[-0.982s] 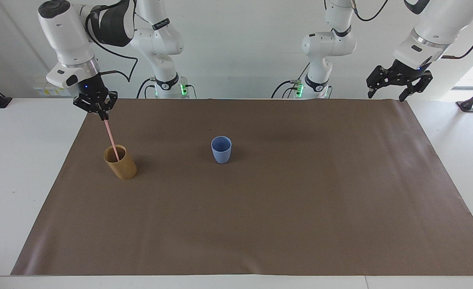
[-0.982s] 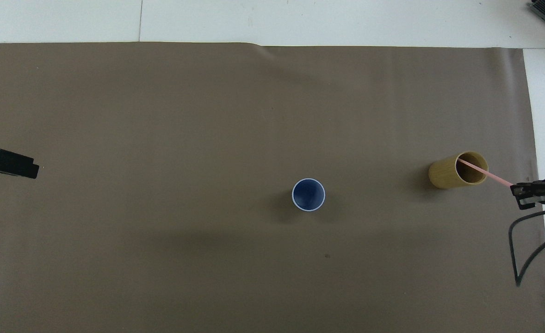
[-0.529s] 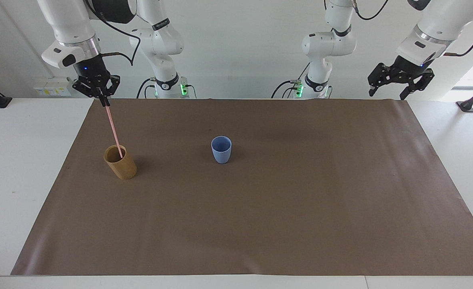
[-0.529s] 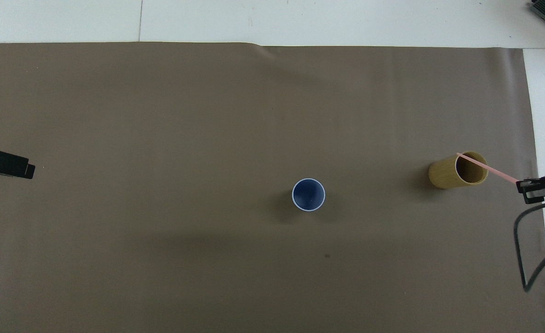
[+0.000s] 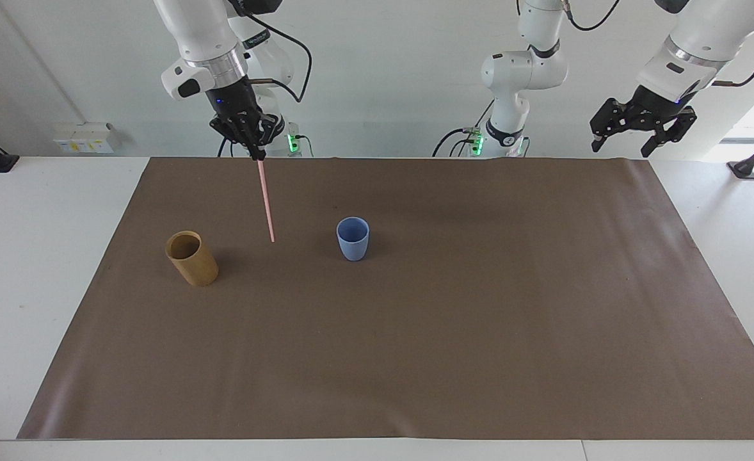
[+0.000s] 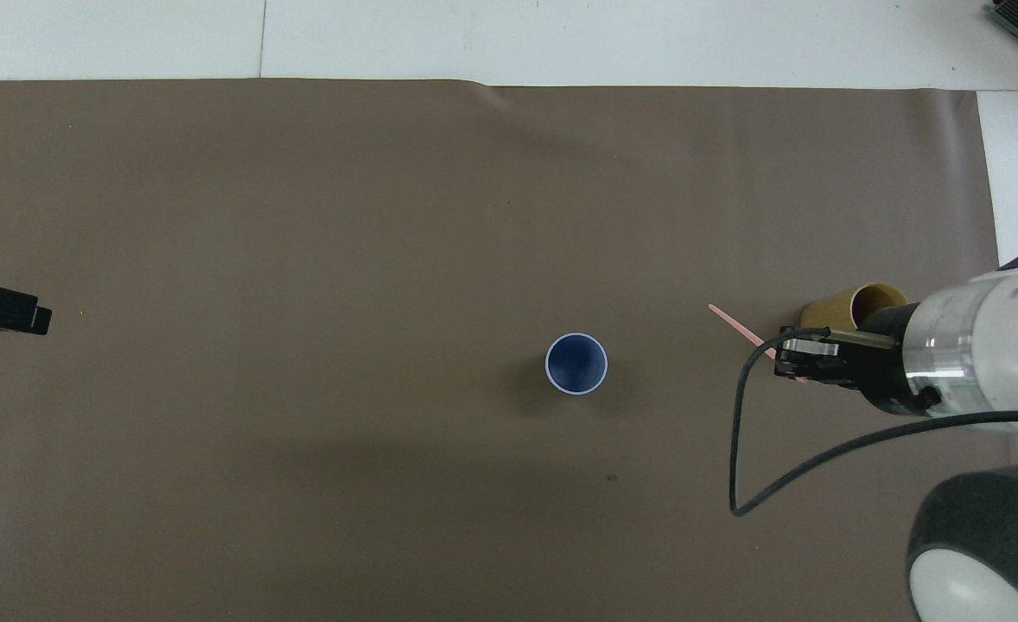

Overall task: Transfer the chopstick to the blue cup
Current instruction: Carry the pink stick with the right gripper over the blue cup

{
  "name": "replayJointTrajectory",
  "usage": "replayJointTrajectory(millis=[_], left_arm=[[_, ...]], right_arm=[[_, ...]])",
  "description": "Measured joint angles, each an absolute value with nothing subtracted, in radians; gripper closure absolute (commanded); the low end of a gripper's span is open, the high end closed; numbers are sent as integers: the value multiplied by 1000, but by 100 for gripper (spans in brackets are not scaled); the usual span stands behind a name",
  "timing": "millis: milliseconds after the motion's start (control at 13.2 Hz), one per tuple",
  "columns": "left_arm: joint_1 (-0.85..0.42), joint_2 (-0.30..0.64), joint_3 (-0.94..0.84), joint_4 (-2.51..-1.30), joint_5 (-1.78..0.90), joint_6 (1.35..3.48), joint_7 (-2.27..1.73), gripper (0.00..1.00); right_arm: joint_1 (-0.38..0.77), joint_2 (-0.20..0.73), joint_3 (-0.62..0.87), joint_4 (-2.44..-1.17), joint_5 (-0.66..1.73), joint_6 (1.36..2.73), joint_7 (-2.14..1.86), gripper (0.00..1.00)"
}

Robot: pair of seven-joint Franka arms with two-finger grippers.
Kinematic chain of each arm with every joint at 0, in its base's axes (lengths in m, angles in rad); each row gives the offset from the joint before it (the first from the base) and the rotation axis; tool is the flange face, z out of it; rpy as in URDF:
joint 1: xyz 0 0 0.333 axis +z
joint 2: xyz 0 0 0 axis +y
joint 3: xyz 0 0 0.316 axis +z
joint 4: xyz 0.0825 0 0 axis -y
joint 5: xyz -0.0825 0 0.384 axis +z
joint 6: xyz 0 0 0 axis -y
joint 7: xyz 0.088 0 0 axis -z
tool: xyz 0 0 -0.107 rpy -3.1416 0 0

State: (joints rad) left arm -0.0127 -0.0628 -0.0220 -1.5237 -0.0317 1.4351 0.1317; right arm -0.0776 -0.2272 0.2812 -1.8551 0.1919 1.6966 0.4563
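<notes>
Chopstick: thin, straight pale-pink stick, hanging almost upright in the air with its top end pinched and its lower tip free, over the brown mat between the two cups; clear of both.
Right gripper: black two-finger gripper of the right arm, raised, fingertips clamped together on the top end of the stick; in the overhead view it sits between the tan cup and the blue cup, closer to the tan one.
Blue cup: small light-blue handleless plastic cup, upright near the middle of the mat, nothing in it.
Tan cup: taller tan-brown cylindrical cup, standing toward the right arm's end of the table, well apart from the blue cup, its mouth open.
Left gripper: black gripper of the left arm, waiting high over the middle of the mat's edge at the left arm's end, fingers spread wide, holding nothing.
Mat: brown sheet covering most of the white table.
</notes>
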Motion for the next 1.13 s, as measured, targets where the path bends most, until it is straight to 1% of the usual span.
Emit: replayJointTrajectory(millis=[151, 302, 680, 1133], left_arm=[[-12, -66, -17, -1524, -32, 1434, 132, 0], [-12, -66, -17, -1524, -32, 1433, 132, 0], [-12, -66, -17, -1524, -32, 1433, 132, 0], [-12, -66, -17, -1524, -32, 1433, 132, 0]], right_arm=[[3, -207, 285, -1855, 236, 1729, 603, 100], [41, -189, 288, -1854, 306, 1746, 697, 100], [92, -125, 289, -1860, 361, 1747, 716, 100], [98, -91, 288, -1908, 361, 1746, 666, 100]])
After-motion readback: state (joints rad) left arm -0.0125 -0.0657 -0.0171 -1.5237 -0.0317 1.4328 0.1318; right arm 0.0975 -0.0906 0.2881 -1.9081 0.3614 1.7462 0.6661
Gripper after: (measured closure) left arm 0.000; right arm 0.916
